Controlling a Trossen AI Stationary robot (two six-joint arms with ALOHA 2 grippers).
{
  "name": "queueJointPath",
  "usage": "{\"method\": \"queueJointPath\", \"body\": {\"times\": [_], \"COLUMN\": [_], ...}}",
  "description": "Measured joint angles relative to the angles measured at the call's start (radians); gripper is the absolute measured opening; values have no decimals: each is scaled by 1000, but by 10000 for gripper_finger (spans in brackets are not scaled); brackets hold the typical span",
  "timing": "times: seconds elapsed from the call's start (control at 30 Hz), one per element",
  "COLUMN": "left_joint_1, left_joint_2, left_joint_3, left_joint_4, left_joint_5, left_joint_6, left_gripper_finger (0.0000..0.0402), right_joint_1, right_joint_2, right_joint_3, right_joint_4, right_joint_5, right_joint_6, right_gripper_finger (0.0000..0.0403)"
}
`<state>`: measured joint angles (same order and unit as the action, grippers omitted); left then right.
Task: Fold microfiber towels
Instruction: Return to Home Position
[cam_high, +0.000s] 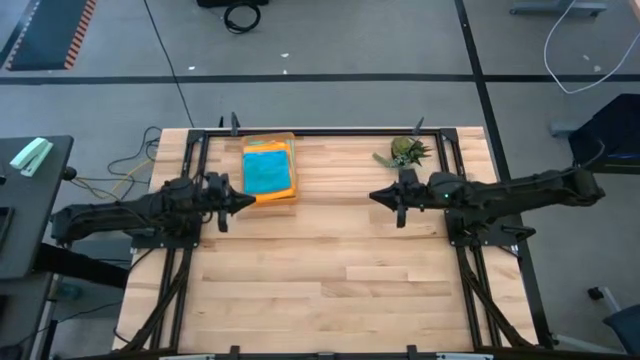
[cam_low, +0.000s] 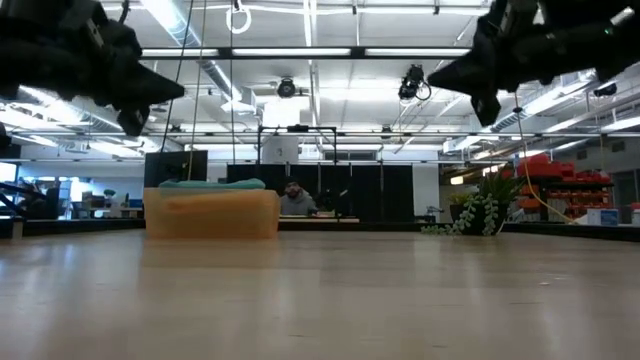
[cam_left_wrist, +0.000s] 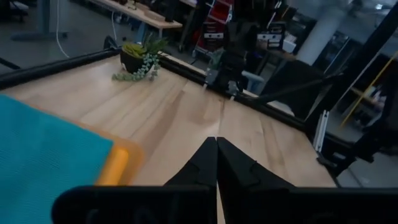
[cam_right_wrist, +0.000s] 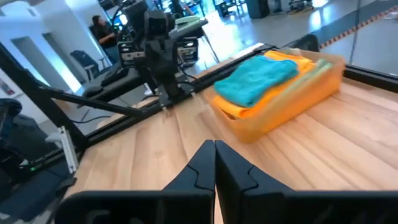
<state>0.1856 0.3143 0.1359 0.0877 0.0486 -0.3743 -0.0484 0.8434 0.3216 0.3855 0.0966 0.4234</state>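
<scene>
Soft, light and limp—best pinched at a corner, I judged—the microfiber towels (cam_high: 268, 170) lay stacked in the orange tray (cam_high: 276, 199), teal uppermost and largely hiding those beneath, while the left gripper (cam_high: 249, 201) just beside the tray and the right gripper (cam_high: 375, 196) well apart from it held fingers pressed together, empty.

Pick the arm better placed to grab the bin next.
Left. The left tool, shut, hovers at a corner of the bin, by the teal towel on top. The right tool, also shut, hangs near the plant, well apart from the bin.
</scene>
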Motion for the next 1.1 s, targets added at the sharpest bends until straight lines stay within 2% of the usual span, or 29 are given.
{"method": "queueJointPath", "body": {"times": [0.23,0.67,0.93,1.1], "left_joint_1": [0,0,0,0], "left_joint_2": [-65,-309,-276,-251], "left_joint_3": [-97,-127,-127,-127], "left_joint_4": [41,-20,-43,-50], "left_joint_5": [22,28,-11,-11], "left_joint_6": [-136,-138,-116,-128], "left_gripper_finger": [7,5,8,10], "right_joint_1": [-50,-75,-76,-76], "right_joint_2": [-133,-456,-482,-478], "right_joint_3": [-114,-312,-312,-312], "right_joint_4": [3,-13,-171,-265], "right_joint_5": [-42,-79,-79,-79], "right_joint_6": [31,115,77,114], "right_gripper_finger": [7,6,6,6]}}
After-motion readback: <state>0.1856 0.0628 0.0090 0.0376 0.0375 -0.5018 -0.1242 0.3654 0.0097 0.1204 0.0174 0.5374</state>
